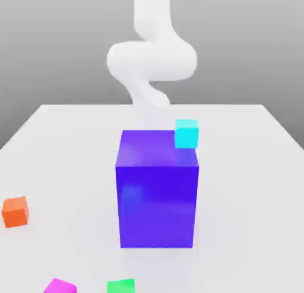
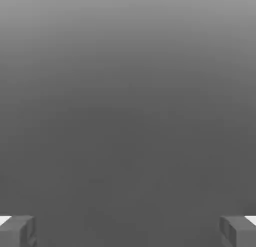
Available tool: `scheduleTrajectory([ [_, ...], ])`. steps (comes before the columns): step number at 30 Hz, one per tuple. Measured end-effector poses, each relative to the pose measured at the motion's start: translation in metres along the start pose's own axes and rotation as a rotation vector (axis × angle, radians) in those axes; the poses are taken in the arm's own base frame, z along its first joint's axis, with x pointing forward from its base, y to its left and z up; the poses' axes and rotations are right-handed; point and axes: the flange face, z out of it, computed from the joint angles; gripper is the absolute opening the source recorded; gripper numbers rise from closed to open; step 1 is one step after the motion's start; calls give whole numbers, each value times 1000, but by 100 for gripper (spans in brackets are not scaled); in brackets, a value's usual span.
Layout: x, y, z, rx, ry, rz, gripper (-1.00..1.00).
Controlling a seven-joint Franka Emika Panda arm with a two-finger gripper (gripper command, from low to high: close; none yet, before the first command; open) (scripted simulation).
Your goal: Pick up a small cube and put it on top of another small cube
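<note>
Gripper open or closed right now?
Open: in the hand view the gripper's two fingers stand wide apart at opposite edges, with nothing held between them.

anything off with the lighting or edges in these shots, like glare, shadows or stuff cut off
Exterior view: the arm is washed out nearly white and blends into the pale table near its lower end; the big blue-violet block has a faint lighter sheen; the magenta cube and green cube are cut by the bottom edge. Hand view: dim grey gradient, fingers at the bottom edge.
</note>
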Motion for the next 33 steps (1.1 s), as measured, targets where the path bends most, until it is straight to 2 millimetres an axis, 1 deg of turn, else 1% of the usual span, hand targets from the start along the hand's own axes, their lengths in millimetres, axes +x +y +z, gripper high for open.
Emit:
scheduleTrajectory([
  [5, 18, 15, 87, -94, -80, 50, 0],
  [9, 26, 35, 155, -170, -139, 91, 0],
  [13, 28, 64, 221, -248, -195, 133, 0],
  [17, 25, 102, 284, -329, -247, 178, 0],
  [20, 20, 136, 329, -392, -283, 213, 0],
  [23, 8, 169, 371, -453, -321, 240, 0],
  [26, -7, 206, 409, -517, -357, 268, 0],
  [30, -31, 261, 455, -600, -401, 304, 0],
  [33, -51, 287, 488, -616, -409, 310, 0],
])
